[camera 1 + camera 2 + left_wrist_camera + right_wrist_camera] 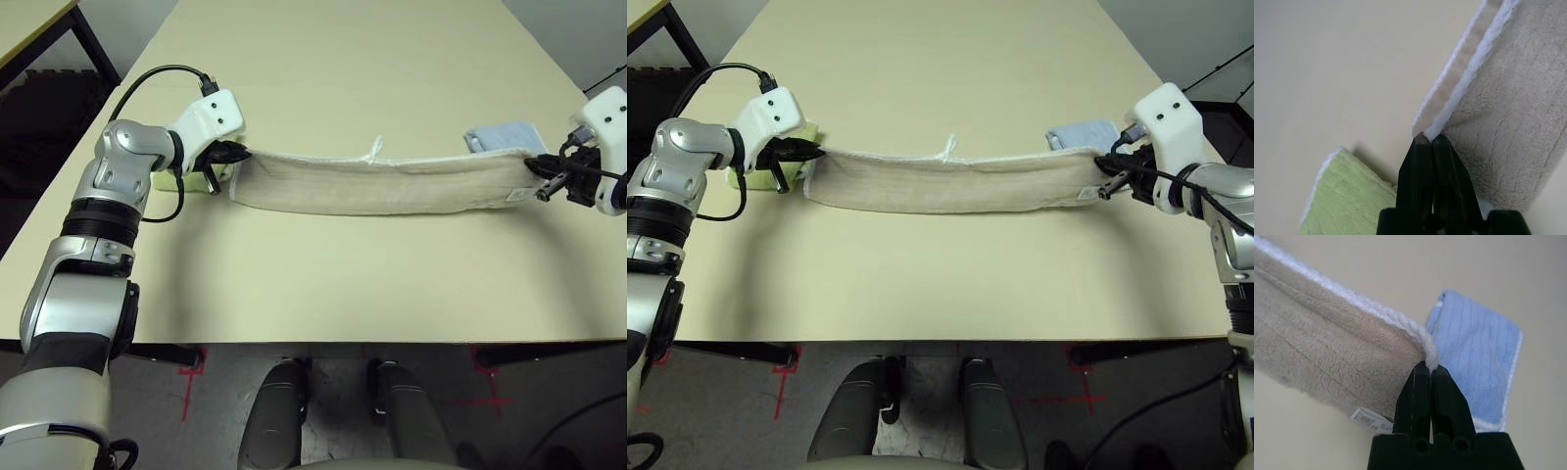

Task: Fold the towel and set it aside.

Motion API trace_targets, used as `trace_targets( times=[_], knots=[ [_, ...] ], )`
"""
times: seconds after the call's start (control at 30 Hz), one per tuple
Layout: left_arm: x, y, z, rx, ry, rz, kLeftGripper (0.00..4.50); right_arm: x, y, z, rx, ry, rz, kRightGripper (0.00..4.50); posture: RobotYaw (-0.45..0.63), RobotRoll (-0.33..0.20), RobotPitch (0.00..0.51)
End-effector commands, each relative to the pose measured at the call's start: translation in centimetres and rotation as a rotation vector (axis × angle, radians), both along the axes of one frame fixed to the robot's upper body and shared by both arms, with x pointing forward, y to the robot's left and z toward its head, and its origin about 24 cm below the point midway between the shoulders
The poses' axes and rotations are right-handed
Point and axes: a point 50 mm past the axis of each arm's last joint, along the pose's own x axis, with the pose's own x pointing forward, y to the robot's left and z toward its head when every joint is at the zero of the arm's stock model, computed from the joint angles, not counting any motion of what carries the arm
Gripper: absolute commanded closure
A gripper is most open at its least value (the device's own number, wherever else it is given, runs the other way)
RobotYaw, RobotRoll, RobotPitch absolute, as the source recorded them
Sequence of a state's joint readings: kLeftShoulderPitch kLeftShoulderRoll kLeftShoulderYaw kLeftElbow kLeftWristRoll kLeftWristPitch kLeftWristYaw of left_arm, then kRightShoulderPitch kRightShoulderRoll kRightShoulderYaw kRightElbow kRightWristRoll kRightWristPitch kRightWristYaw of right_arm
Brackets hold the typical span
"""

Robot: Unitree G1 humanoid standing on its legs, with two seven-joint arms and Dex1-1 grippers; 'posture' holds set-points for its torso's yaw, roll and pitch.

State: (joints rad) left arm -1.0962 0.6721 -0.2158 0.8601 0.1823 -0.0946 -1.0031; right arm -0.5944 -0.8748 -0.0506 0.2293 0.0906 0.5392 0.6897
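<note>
Only a white label (1370, 419), print unreadable, on towel (377, 183); both pincers, left (1427, 138) & right (1426, 364), pinching its corners.

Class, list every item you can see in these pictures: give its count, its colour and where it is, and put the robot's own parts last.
towel: one, beige-tan with white edging, stretched between the two end effectors above the table, with a white loop on its far edge and a small white label near its right end.
green towel: one, lime green, on the table by the left end effector.
blue towel: one, light blue, folded, on the table behind the right end of the beige one.
table: two, pale cream, the second at the far left edge.
left end effector: one, black, shut on the towel's left corner.
right end effector: one, black, shut on the towel's right corner.
</note>
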Motion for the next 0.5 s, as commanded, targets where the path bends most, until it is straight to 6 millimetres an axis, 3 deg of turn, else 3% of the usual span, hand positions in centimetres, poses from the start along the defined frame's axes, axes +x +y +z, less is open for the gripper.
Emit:
trace_targets(
  times=[0.03,0.5],
  knots=[
    [0.4,0.2,-0.3,0.032,-0.011,0.024,4.49,0.5,-0.7,-0.9,-0.042,0.027,-0.048,4.5,0.03,0.0,0.212],
    [1.2,0.1,-2.2,0.073,-0.018,0.081,4.49,2.6,-0.4,-1.8,-0.081,0.027,-0.058,4.5,0.02,0.0,0.216]
  ],
)
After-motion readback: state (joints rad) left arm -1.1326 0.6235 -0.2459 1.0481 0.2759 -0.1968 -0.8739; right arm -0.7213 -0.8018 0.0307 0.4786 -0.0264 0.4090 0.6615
